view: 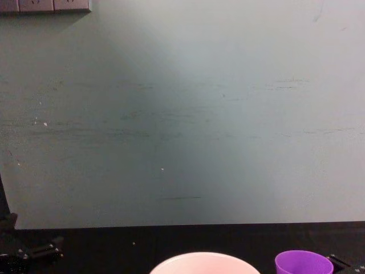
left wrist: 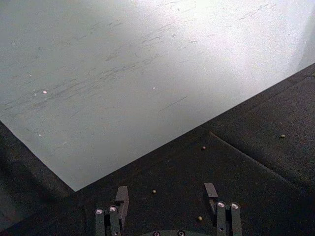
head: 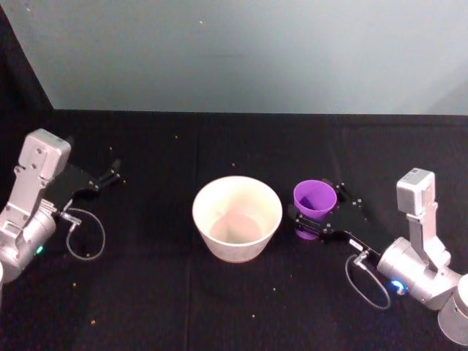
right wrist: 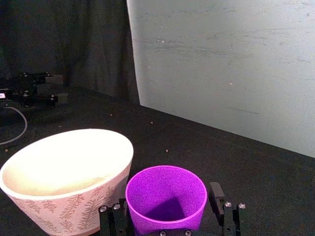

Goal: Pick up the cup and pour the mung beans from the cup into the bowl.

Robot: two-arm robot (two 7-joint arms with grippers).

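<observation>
Black cloth [head: 219, 307] spreading out from foot of pale grey-green board [head: 256, 51]. Dark curtain [right wrist: 64, 44] hanging just left of board. Socket plates [view: 45, 5] showing at board's upper left. Loose specks [left wrist: 203, 147] lying scattered before board.

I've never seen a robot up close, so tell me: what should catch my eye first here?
A bright purple cup stands out on the black table, right of centre, inside the open right tool. Just to its left sits a wide pale bowl, and the left tool rests open at far left.
</observation>
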